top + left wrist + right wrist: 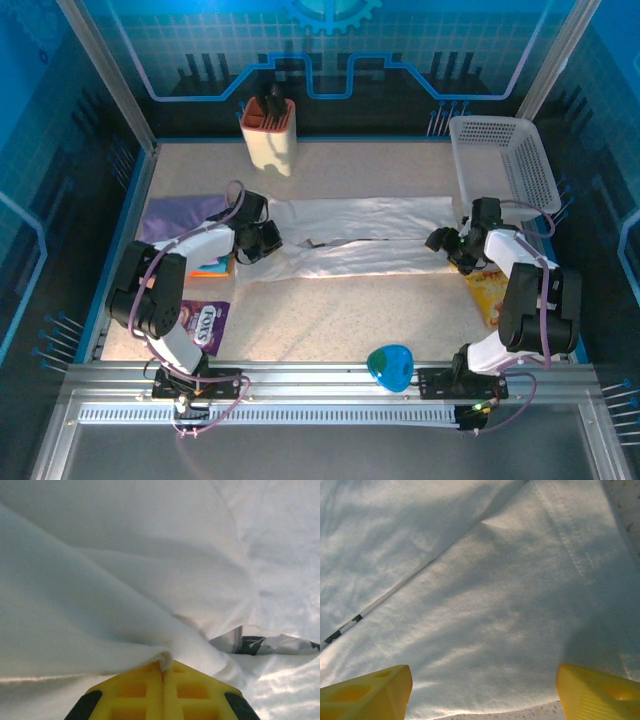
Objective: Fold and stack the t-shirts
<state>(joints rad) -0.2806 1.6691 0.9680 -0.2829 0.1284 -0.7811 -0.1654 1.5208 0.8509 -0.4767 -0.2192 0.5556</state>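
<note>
The white t-shirt (360,235) lies spread across the middle of the table, with a dark mark (250,644) in a crease. My left gripper (262,240) is at its left end. In the left wrist view that gripper (162,666) is shut, its yellow fingers pinching a small fold of the white cloth (125,605). My right gripper (445,240) hovers at the shirt's right end. Its fingers (370,692) stand wide open over the cloth (485,620) near the hem, holding nothing. A lavender garment (180,215) and an orange-edged one (212,265) lie by the left arm.
A white perforated basket (505,160) stands at the back right and a beige holder (270,135) at the back centre. A purple snack packet (205,325) lies front left, a yellow packet (487,290) by the right arm and a blue-green object (390,365) at the near edge.
</note>
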